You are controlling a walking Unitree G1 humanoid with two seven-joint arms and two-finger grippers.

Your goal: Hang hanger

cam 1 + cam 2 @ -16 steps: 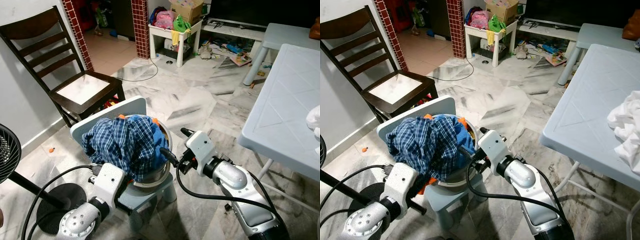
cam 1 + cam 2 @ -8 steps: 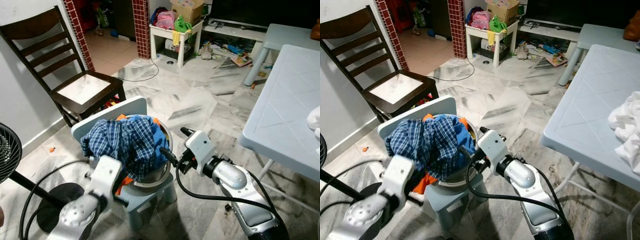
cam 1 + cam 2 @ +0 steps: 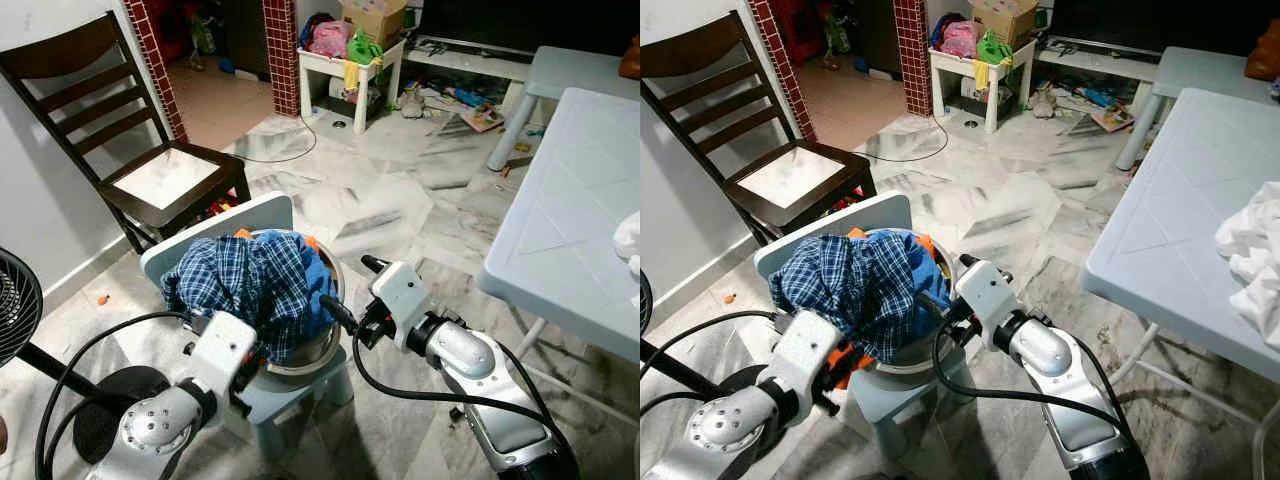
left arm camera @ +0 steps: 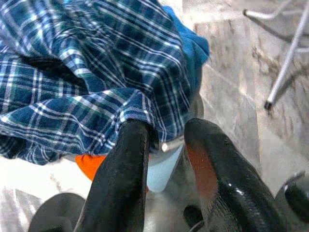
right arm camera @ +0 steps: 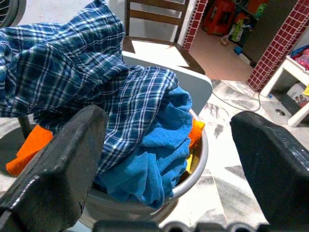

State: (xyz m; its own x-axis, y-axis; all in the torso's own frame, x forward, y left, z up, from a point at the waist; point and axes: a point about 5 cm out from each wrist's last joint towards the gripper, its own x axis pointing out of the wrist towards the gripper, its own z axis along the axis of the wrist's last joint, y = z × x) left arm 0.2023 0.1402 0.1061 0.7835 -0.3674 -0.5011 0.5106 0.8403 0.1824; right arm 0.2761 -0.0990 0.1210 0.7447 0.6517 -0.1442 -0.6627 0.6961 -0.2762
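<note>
Marble floor (image 3: 380, 200), centre frame: your left pincer (image 4: 164, 145) sits parted at the plaid shirt (image 3: 250, 280) hem, likely probing; right pincer (image 5: 169, 159) gapes wide beside the basin (image 5: 193, 169). Hanger not discernible, possibly buried

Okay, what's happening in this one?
The robot stands over a metal basin heaped with clothes, set on a small stool. Its left hand is at the hem of the blue plaid shirt on top, fingers apart. Its right hand hangs open at the basin's other side.
</note>
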